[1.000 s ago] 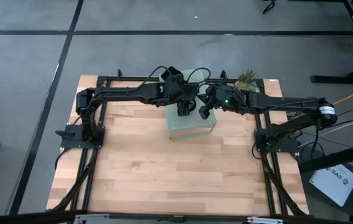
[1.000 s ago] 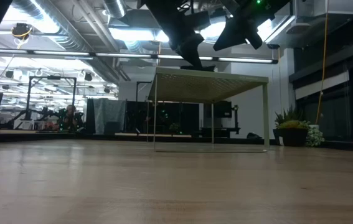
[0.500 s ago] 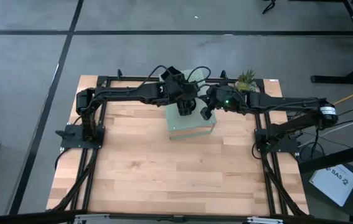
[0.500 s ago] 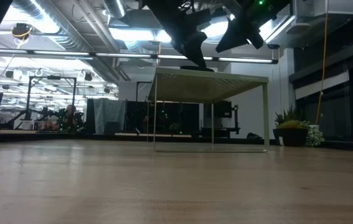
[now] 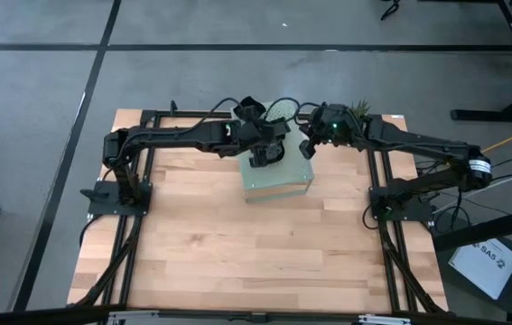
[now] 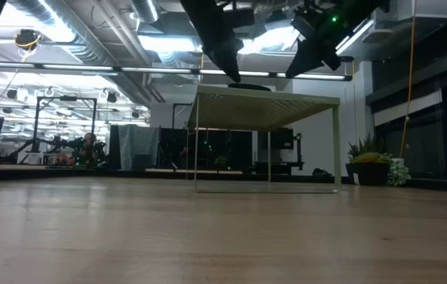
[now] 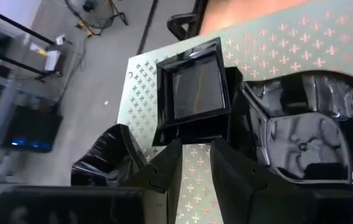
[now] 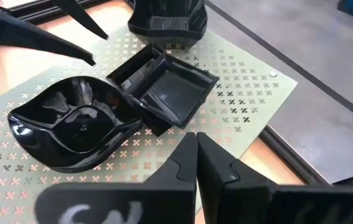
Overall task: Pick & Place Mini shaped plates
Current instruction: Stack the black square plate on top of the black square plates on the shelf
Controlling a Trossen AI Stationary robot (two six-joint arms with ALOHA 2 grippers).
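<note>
Two glossy black mini dishes lie on top of the pale green perforated metal box (image 5: pixel 276 181), which stands on the far middle of the light wooden slatted table (image 5: pixel 237 244). One is a square black dish (image 8: pixel 164 93) with raised straight walls; the other is a rounded black dish with a wavy rim (image 8: pixel 76 127). They lie just beside each other, edges touching or overlapping in the right wrist view. That view also shows another dark glossy piece (image 8: pixel 167 18) at the box's far edge, cut off by the frame, so its shape cannot be told.

Writing is scarce: a white card or booklet (image 5: pixel 490 262) on the floor to the right of the table carries dark print, only partly readable. The box top is pierced with small cross-shaped holes.

In the left wrist view the left gripper (image 7: pixel 195 155) hangs just over the box top with its fingers a little apart, their tips beside the near edge of the square dish, holding nothing. The right gripper (image 8: pixel 196 146) hovers above the box's right side with its fingers pressed together and empty.

From table height only the box's thin legs and underside show; the dishes on top are hidden but for a thin dark sliver. A small spiky green plant (image 5: pixel 357 113) is partly covered by the right arm.
</note>
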